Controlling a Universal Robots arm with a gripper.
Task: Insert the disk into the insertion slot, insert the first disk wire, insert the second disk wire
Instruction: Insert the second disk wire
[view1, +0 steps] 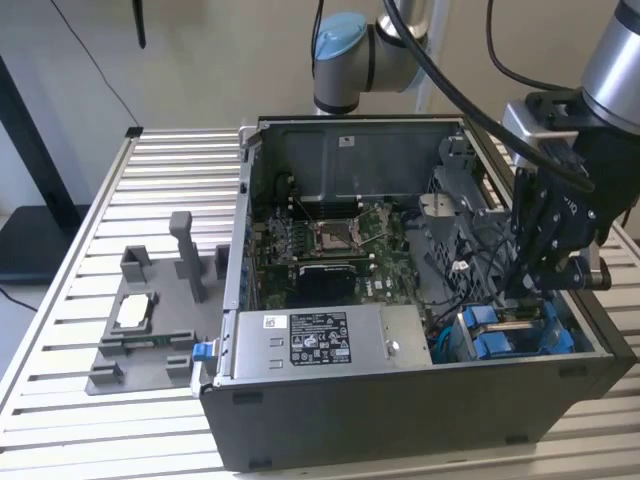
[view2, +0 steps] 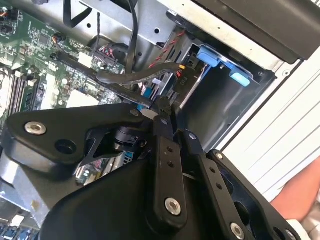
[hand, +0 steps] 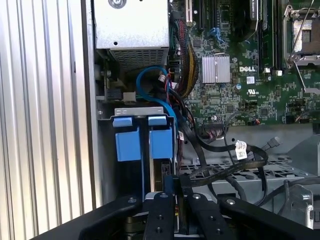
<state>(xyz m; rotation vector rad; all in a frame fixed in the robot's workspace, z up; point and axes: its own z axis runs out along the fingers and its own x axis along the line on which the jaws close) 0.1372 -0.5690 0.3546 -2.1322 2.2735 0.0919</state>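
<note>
While seemingly pinching a wire (view2: 150, 75), gripper (view2: 165, 107) hovers beside disk (hand: 161, 142).

lab/test bench | slatted alu table (view1: 170, 160) | open PC case (view1: 400, 400) | grey parts fixture (view1: 150, 340)

Open dark grey metal computer case (view1: 420, 420) sits on the slatted aluminium bench (view1: 90, 420), side panel off. Green motherboard (view1: 330, 250) lies inside, with a square processor socket (view1: 332, 238) at its middle. Grey labelled power supply box (view1: 320, 345) sits against the near wall of the case. Small finned silver heatsink (hand: 215, 68) is on the board, near a bundle of black cables (hand: 220, 160). Grey plastic fixture tray (view1: 140, 330) with upright posts rests on the bench at the exterior view's left of the case, just beside it.
</note>
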